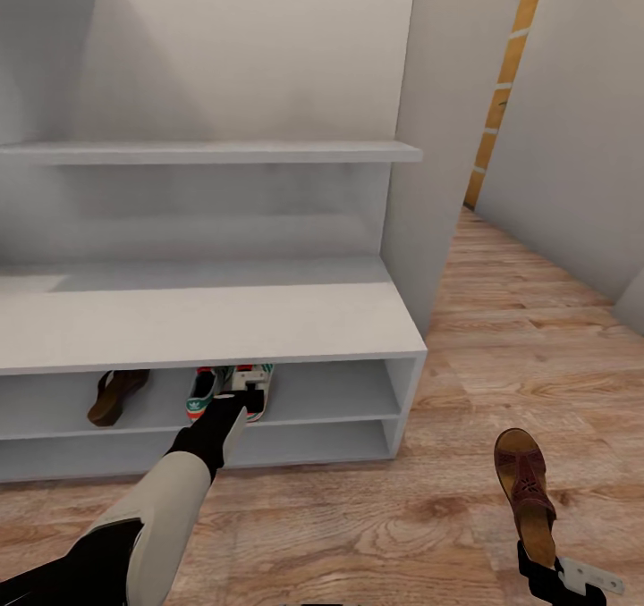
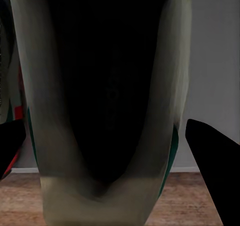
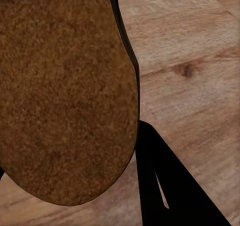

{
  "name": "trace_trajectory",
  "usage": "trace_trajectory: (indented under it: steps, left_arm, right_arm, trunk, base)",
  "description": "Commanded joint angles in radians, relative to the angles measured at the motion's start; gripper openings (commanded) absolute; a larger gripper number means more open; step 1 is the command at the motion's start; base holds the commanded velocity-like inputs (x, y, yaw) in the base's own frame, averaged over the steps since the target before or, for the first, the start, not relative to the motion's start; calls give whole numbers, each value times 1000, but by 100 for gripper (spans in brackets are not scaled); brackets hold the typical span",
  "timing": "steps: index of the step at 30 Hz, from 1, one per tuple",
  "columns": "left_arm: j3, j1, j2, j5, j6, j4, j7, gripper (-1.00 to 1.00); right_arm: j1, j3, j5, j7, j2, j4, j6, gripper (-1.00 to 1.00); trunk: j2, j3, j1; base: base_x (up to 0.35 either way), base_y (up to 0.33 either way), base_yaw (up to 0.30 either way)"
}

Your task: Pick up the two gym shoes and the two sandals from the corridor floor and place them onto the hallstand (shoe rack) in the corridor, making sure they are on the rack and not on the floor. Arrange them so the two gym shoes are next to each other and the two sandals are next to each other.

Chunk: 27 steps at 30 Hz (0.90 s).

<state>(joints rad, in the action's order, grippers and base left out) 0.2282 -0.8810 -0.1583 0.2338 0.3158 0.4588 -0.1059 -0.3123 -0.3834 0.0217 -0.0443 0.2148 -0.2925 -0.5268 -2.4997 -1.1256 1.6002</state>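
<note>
on the upper open shelf of the light grey hallstand [image 1: 215,320] stand two white low-top gym shoes with green stripes and red-orange patches, close beside each other: one [image 1: 204,393] more to the left, the other [image 1: 257,382] partly covered by the left claw [image 1: 241,399], which reaches into the shelf at its heel. in the left wrist view this second gym shoe [image 2: 107,111] is seen from very near, its dark opening between the two black finger tips [image 2: 212,151], which stand a little apart from the shoe's sides; so i judge the left claw released or just letting go, though from the head view alone i cannot tell. on the same shelf, well apart to the left, lies one dark brown leather sandal with a tan footbed [image 1: 116,395]. the second dark brown sandal [image 1: 529,488] is not yet on the rack: the right claw [image 1: 546,575] is clenched on its heel end, low at the right over the light brown wood-plank corridor floor [image 1: 376,526], and the right wrist view shows its brown sole [image 3: 65,96] close above the planks. so, as i judge it, three of four shoes are placed and the gym shoes are already a pair. what is left is to bring the last sandal to the shelf and set it next to the first one, where free room shows on both sides of it.
</note>
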Motion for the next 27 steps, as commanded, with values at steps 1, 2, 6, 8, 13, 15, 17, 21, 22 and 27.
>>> trace_trajectory:
  steps: [1, 2, 6, 8, 13, 15, 17, 21, 22, 27]
  left_arm:
    - [7, 0, -1, 10, 5, 2, 2, -100]
    - [8, 0, 0, 10, 5, 1, 2, -100]
    - [9, 0, 5, -10, 5, -5, 1, -100]
    - [8, 0, 6, -15, 5, -9, 1, 100]
    - [7, -1, 6, -17, 5, -11, 1, 100]
    - [8, -1, 6, -18, 5, -10, 1, 100]
    - [8, -1, 6, -19, 5, -9, 1, 100]
    - [8, 0, 6, -18, 4, -6, 2, 100]
    - [8, 0, 6, -18, 4, -5, 2, 100]
    - [7, 1, 5, -18, 3, -1, 2, 100]
  right_arm:
    - [-1, -3, 6, -6, 0, 1, -2, -100]
    - [-1, -3, 6, -6, 0, 1, -2, -100]
    - [-1, -3, 6, -6, 0, 1, -2, -100]
    - [-1, -3, 6, -6, 0, 1, -2, -100]
    - [-1, -3, 6, -6, 0, 1, -2, -100]
    - [-1, -3, 6, -6, 0, 1, -2, -100]
    - [-1, -3, 6, -6, 0, 1, -2, -100]
    - [-1, -3, 6, -6, 0, 1, -2, -100]
    - [-1, -3, 6, -6, 0, 1, -2, -100]
    - [-1, -3, 6, -6, 0, 1, -2, -100]
  trunk:
    - [0, -1, 0]
    - [0, -1, 0]
    - [0, -1, 0]
    - [0, -1, 0]
    - [0, -1, 0]
    - [0, -1, 0]
    - [0, -1, 0]
    - [0, -1, 0]
    - [0, -1, 0]
    - [0, -1, 0]
  base:
    - [0, 0, 0]
    - [0, 0, 0]
    - [0, 0, 0]
    - [0, 0, 0]
    - [0, 0, 0]
    - [0, 0, 0]
    - [0, 0, 0]
    - [0, 0, 0]
    - [0, 0, 0]
    - [0, 0, 0]
